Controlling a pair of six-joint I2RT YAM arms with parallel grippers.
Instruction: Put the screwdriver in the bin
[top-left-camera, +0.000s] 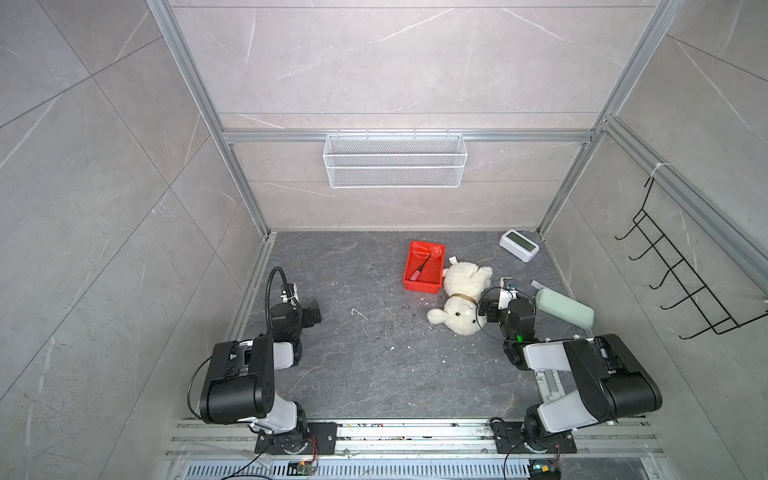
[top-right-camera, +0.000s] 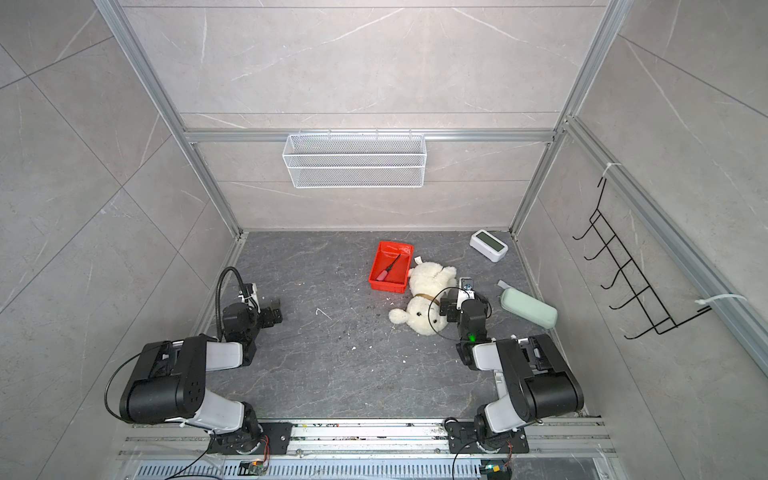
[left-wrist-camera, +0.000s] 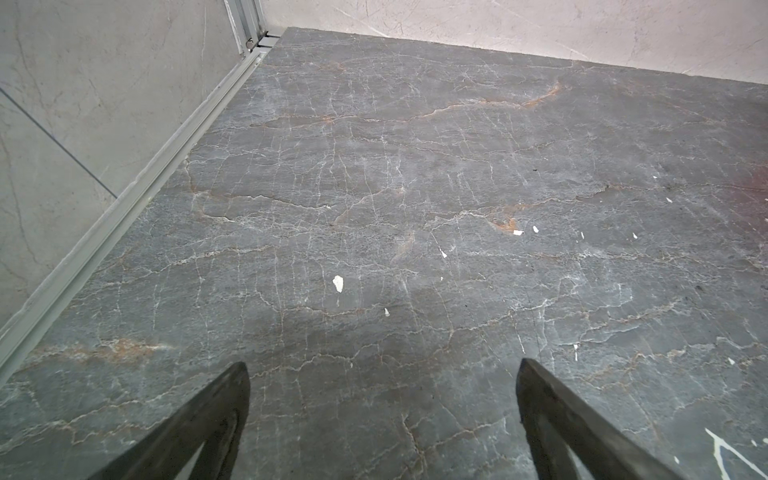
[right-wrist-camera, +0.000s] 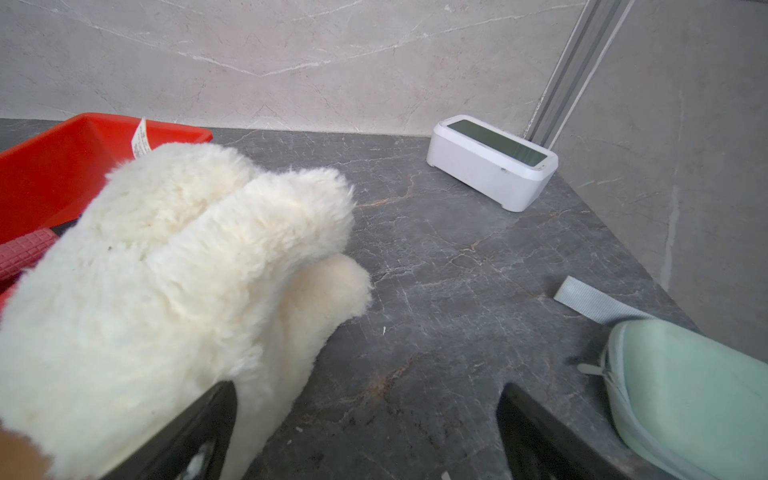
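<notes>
The screwdriver lies inside the bin, set diagonally on its floor. Its handle is at the near left corner and its thin black shaft points toward the far right corner. In both top views the handle looks pale red. In the right wrist view a short stretch of it shows a moulded grid of ribs.

The bin is a shallow, glossy red plastic rectangle with upright walls. It sits on a dark grey stone-look tabletop, veined in white and rust and flecked with pale chips. Pale grey marble-look panels in an aluminium frame enclose the table on three sides.

A fluffy cream plush toy lies just beside the bin's right wall. Farther right are a white digital clock in the back corner and a mint-green zip pouch. A white wire-mesh basket hangs on the back rail, and a black wire hook rack hangs on the right wall.

The right gripper is spread wide with only bare tabletop between its jaws, and one finger sits against the plush fur. The left gripper is also spread wide over bare tabletop, well apart from the bin.
</notes>
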